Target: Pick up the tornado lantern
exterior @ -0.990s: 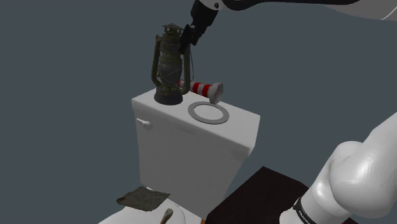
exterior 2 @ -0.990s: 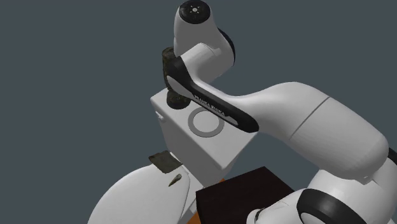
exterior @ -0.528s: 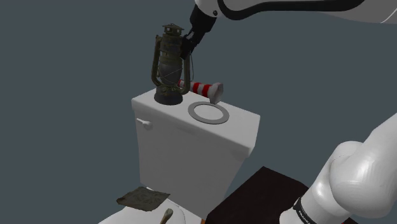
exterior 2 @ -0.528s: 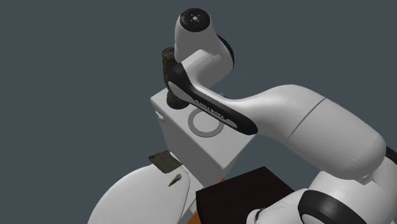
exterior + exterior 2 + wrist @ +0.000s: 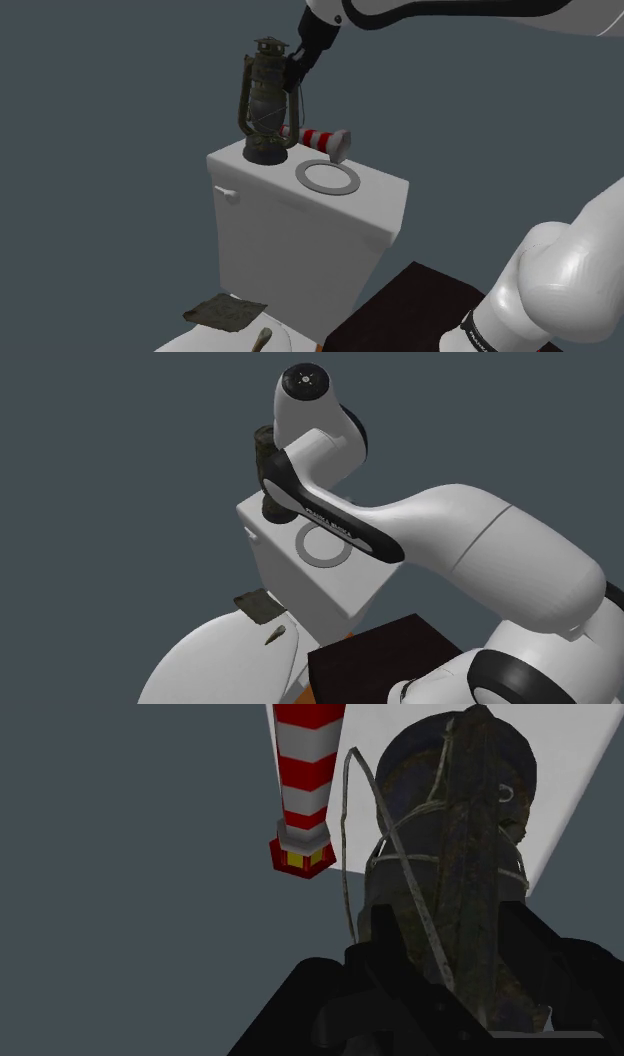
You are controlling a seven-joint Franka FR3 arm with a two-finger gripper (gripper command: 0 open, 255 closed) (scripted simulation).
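Note:
The tornado lantern (image 5: 265,100), dark green and rusty with a wire handle, stands upright on the back left of a white toilet tank lid (image 5: 375,195). My black gripper (image 5: 296,62) reaches in from the upper right and is shut on the lantern's upper part, just under its cap. In the wrist view the lantern (image 5: 450,834) is clasped between the two fingers (image 5: 385,934) of the gripper (image 5: 452,939). In the second exterior view the arm hides most of the lantern (image 5: 261,447).
A red-and-white striped cone-like object (image 5: 322,138) lies on the lid just behind the lantern. A grey ring (image 5: 329,178) lies flat mid-lid. Below are a dark cloth (image 5: 225,312), the white toilet seat (image 5: 220,662) and the dark stand (image 5: 400,310).
A second ago the fingers stood apart by the lantern's top; they have since closed on it and the hand shifted slightly. Nothing has moved over the last half second.

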